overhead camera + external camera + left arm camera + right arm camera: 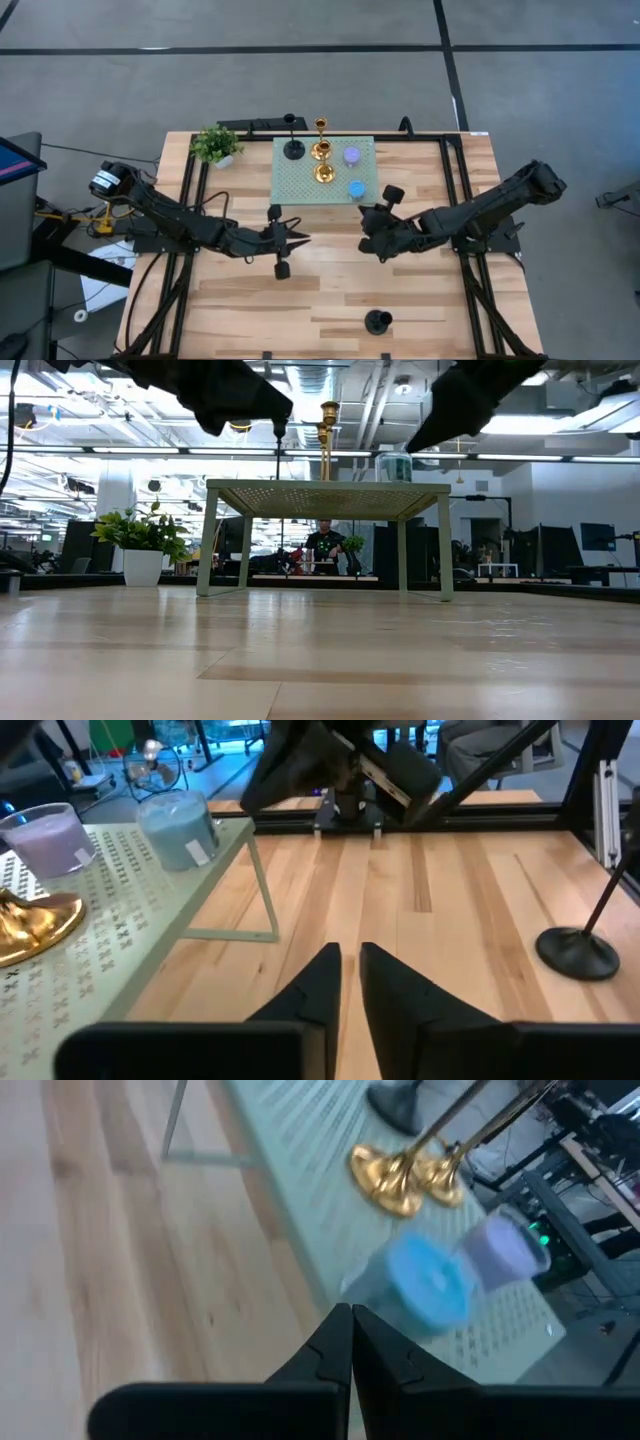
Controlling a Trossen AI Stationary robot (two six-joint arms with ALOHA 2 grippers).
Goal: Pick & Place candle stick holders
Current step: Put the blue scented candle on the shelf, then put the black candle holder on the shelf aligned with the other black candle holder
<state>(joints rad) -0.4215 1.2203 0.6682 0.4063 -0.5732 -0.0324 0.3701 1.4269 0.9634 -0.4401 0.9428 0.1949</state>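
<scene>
The mint-green stand [300, 185] at the table's far middle bears a black holder [293, 150], two gold holders [321, 150] [323, 172], the lilac holder [352, 156] and the blue holder [356, 188], each resting on its base. A second black holder [377, 321] stands on its round base near the table's near edge; it also shows in the left wrist view [578, 948]. My left gripper [302, 238] [347, 965] is slightly open and empty above the table, just near of the stand. My right gripper [366, 222] [350, 1325] is shut and empty close to the blue holder [425, 1285].
A small green potted plant [216, 146] stands at the table's far left, beside the stand. The stand's legs [265, 905] reach down to the wooden table [330, 290], which shows bare wood between the grippers and the near black holder. A person [325, 545] shows far behind the table.
</scene>
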